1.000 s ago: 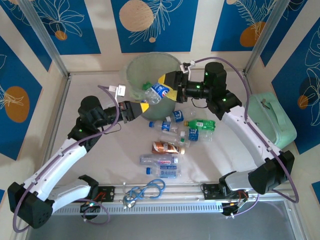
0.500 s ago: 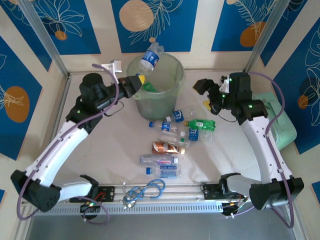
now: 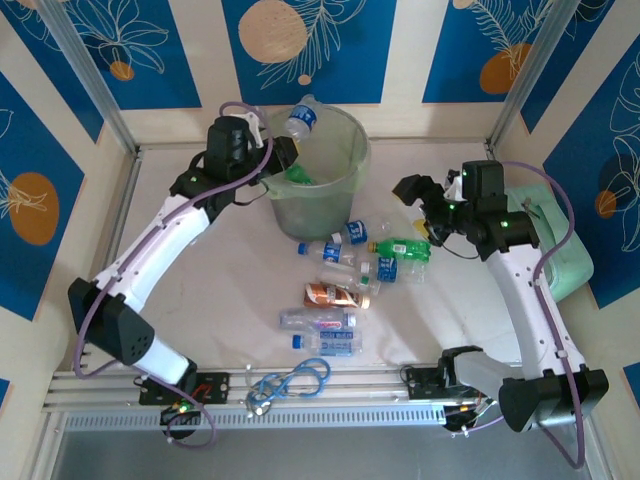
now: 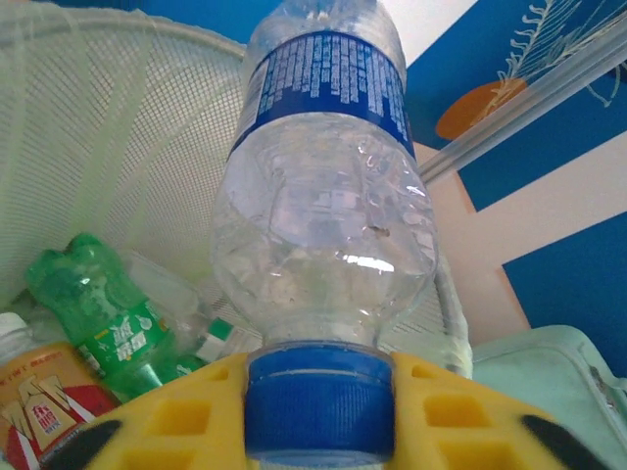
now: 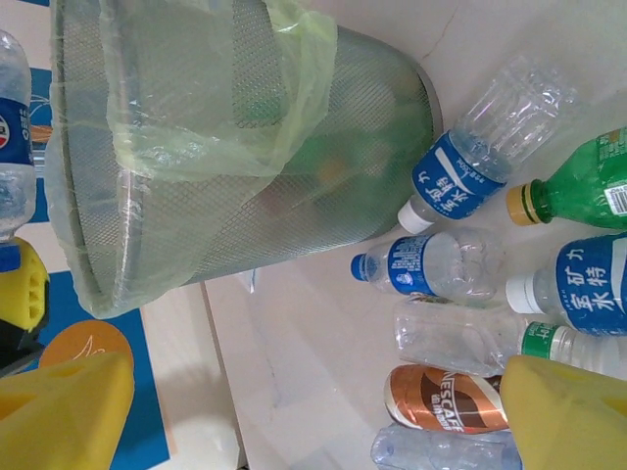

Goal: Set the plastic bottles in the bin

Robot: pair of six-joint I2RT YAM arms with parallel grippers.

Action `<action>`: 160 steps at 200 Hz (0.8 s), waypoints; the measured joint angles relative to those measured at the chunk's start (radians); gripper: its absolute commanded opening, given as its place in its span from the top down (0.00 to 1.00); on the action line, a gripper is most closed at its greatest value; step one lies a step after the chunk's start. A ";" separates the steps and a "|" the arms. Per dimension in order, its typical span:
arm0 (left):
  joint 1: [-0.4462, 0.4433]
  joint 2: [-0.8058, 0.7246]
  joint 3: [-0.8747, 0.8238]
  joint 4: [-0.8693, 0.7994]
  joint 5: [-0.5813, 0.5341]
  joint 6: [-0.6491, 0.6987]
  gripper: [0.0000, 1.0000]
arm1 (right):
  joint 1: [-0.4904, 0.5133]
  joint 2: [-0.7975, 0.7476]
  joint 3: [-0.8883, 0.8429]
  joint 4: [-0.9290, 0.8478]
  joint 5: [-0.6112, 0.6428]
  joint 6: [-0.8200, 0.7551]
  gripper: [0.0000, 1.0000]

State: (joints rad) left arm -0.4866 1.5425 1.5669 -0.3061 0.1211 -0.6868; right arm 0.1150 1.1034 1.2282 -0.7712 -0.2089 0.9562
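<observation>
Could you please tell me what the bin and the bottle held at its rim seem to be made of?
The bin looks like fine mesh, metal or plastic unclear, with a liner of thin, crinkled pale-green plastic film folded over its rim. The clear bottle looks like thin glossy transparent plastic, dented, with bright highlights; its cap is opaque blue plastic.

My left claw (image 4: 318, 406) holds a clear blue-labelled bottle (image 4: 323, 225) cap-down over the pale-green mesh bin (image 3: 322, 196) — a green bottle (image 4: 110, 328) lies inside; other crushed bottles (image 3: 332, 294) lie scattered just in front.
</observation>
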 measured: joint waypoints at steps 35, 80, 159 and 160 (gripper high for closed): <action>0.005 0.039 0.067 -0.043 -0.031 0.013 0.37 | -0.014 -0.001 0.000 -0.005 0.000 -0.004 0.03; 0.007 0.032 0.075 -0.073 -0.059 0.015 0.37 | -0.026 0.000 0.000 -0.008 0.001 -0.011 0.05; 0.008 -0.245 -0.136 0.002 0.038 0.005 0.40 | -0.026 0.064 -0.061 -0.060 0.124 -0.002 0.10; 0.008 -0.248 -0.138 0.003 0.040 0.005 0.40 | -0.026 0.066 -0.064 -0.061 0.127 0.000 0.10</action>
State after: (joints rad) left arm -0.4789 1.2949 1.4284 -0.3031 0.1612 -0.6819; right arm 0.0895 1.1690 1.1637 -0.8318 -0.0822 0.9562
